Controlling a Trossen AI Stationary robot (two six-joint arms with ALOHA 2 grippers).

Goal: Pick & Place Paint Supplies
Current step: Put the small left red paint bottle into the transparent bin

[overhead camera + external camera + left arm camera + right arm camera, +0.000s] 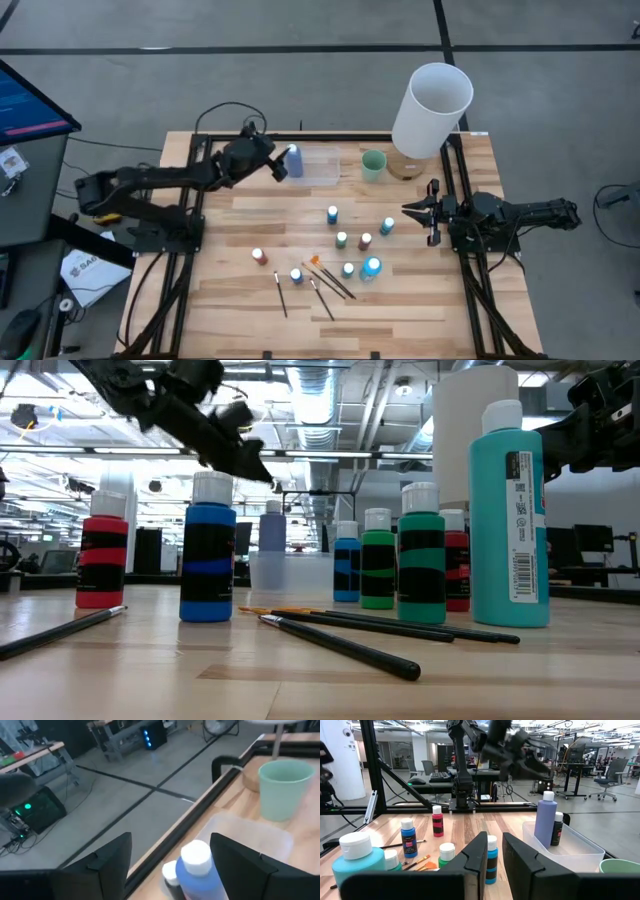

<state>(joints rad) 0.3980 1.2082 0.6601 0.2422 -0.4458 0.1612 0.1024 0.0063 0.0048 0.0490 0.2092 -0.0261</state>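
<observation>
The left arm reaches from the table's left side toward the far edge, its left gripper (284,166) hanging over the left end of a clear plastic tray (322,166). Its fingers (107,860) are open above and to the left of a periwinkle-blue bottle (197,872) with a white cap, which stands upright in the tray without either finger touching it; a smaller dark bottle (557,828) stands just beside it in the same tray. The right arm lies low along the table's right side, pointing left, and the right gripper (418,213) hovers near the right end of the bottle cluster with its fingers (476,855) nearly closed, a thin gap between them and nothing grasped. The remaining paint bottles stand upright mid-table: a red bottle (259,256) farthest left, a blue bottle (296,275), a large teal bottle (371,268) nearest the front, and smaller blue, green and red ones between. Dark-handled brushes (282,295) lie flat on the wood in front of them, with an orange brush (312,262) among them. The teal bottle carries a white label with a barcode (518,566) and small print too fine to read. A pale green cup (373,164) stands just right of the tray, near a tall white cylinder (431,108).
</observation>
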